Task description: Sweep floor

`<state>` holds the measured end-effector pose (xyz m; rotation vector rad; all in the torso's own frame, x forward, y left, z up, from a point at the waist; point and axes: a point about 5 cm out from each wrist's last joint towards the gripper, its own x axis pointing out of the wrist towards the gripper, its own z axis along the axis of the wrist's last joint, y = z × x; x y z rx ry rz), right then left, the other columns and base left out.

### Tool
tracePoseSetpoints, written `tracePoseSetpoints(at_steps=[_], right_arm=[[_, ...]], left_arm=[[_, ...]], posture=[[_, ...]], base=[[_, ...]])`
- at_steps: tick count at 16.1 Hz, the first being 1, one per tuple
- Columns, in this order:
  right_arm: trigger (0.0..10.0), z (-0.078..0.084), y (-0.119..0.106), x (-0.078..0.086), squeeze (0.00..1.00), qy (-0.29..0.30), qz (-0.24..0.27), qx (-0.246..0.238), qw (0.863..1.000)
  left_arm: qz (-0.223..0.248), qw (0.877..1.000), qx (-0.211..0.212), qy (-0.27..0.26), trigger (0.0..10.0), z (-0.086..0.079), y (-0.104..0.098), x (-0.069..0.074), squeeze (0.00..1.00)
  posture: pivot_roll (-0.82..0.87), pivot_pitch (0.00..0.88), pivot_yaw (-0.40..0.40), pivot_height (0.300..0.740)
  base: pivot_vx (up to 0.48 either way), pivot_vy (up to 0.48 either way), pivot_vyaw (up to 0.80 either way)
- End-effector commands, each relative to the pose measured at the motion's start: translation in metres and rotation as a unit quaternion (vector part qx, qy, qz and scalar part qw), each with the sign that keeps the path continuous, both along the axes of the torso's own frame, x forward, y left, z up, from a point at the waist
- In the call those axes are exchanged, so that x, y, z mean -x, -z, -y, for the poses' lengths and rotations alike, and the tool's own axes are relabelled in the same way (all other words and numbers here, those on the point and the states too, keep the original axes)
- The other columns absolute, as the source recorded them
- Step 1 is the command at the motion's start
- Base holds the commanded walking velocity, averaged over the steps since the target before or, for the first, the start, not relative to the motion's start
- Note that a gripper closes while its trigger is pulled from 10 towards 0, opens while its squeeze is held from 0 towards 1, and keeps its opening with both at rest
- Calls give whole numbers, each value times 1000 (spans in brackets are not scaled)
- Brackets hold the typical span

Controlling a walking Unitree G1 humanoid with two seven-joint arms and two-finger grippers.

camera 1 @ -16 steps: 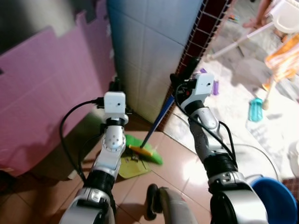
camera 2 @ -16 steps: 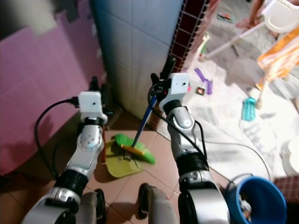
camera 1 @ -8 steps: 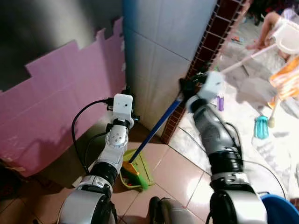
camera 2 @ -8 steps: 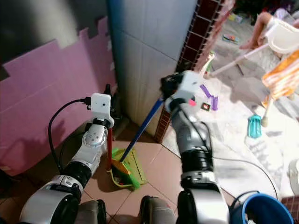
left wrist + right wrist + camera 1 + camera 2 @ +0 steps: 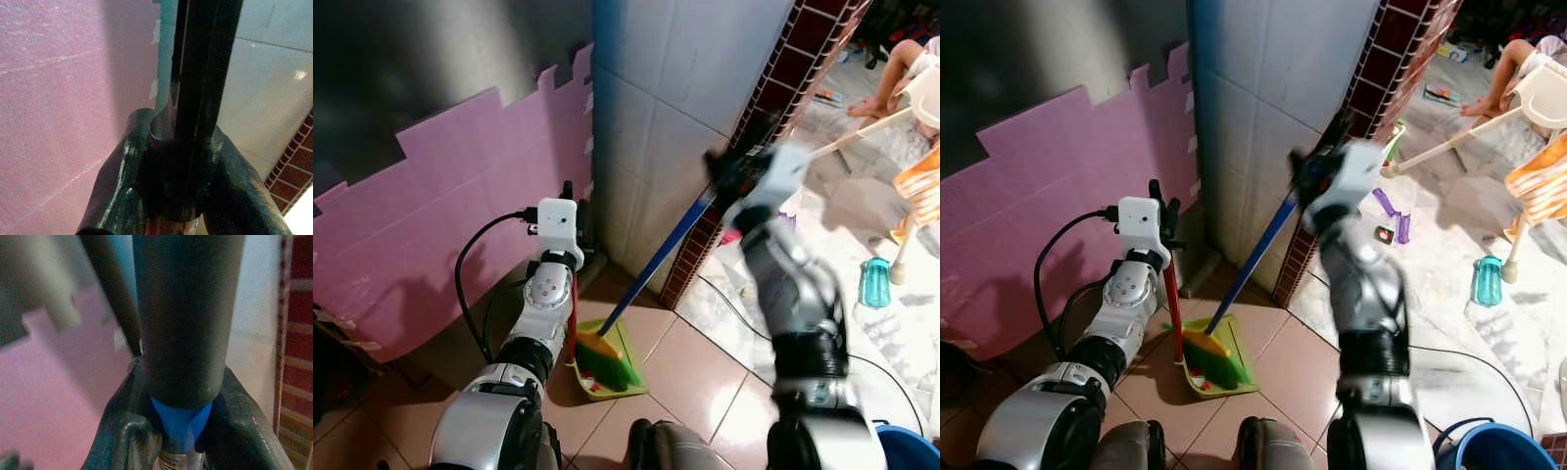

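At the near foot of the tiled wall, the right gripper (image 5: 1317,171) clamps the blue broom (image 5: 1252,262), slanting down-left into the green dustpan (image 5: 1234,377), whose red handle (image 5: 1173,313) the left gripper (image 5: 1160,201) grips.

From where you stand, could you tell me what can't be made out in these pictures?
- Right gripper: motion-blurred in both eye views, so its grip on the blue broom handle is unclear there.
- Blue bucket: cut off by the right eye view's bottom edge.
- Green dustpan: whether it holds dirt is hidden by the broom head.
- Person's leg: cut off at the left eye view's edge.
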<state>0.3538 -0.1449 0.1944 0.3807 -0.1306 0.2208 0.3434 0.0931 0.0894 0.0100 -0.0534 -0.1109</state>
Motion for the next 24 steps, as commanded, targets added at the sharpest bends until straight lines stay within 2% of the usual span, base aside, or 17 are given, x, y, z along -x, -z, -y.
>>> tracePoseSetpoints(at_steps=[1,2,4,5,6,7,8,11,14,16,18,20,24], right_arm=[[10000,1,-43,-1,0,-2,78,-48,996],[10000,5,-60,-7,0,4,89,-63,994],[10000,11,-77,-11,0,16,115,-54,992],[10000,15,-81,-12,0,25,138,-9,990],[10000,18,-78,-13,0,30,141,15,989],[10000,20,-70,-13,0,34,136,36,989],[10000,21,-52,-12,0,42,118,65,990],[10000,16,-16,-6,0,45,86,120,988],[10000,8,38,6,0,63,7,161,985],[10000,-3,63,16,0,58,-50,130,988],[10000,-18,69,20,0,32,-68,95,993],[10000,-22,63,20,0,22,-62,66,996],[10000,-9,29,14,0,60,-2,59,996]], left_arm=[[-41,999,6,18,10000,8,15,7,0],[-45,999,4,21,10000,9,16,7,0],[-48,999,5,23,10000,10,17,6,0],[-50,998,5,25,10000,11,17,6,0],[-50,998,5,25,10000,11,17,6,0],[-51,998,6,26,10000,11,17,6,0],[-52,998,7,27,10000,11,17,6,0],[-53,998,8,30,10000,12,18,6,0],[-56,998,4,38,10000,13,19,7,0],[-56,998,2,41,10000,13,19,7,0],[-56,998,3,41,10000,12,19,6,0],[-59,997,5,40,10000,11,17,4,0],[-31,997,9,66,10000,12,3,-1,0]], posture=[[-150,34,-58,740],[-155,28,-55,740],[-156,24,-59,740],[-156,23,-61,740],[-154,23,-63,740],[-153,23,-65,740],[-152,23,-66,740],[-151,26,-67,740],[-145,33,-57,740],[-144,37,-52,740],[-147,37,-47,740],[-152,33,-43,740],[-152,30,-41,740]], base=[[0,0,0],[0,0,0],[0,0,0],[0,0,0],[0,0,0],[0,0,0],[0,0,0],[0,0,0],[0,0,0],[0,0,0],[0,0,0],[0,0,0],[0,0,0]])
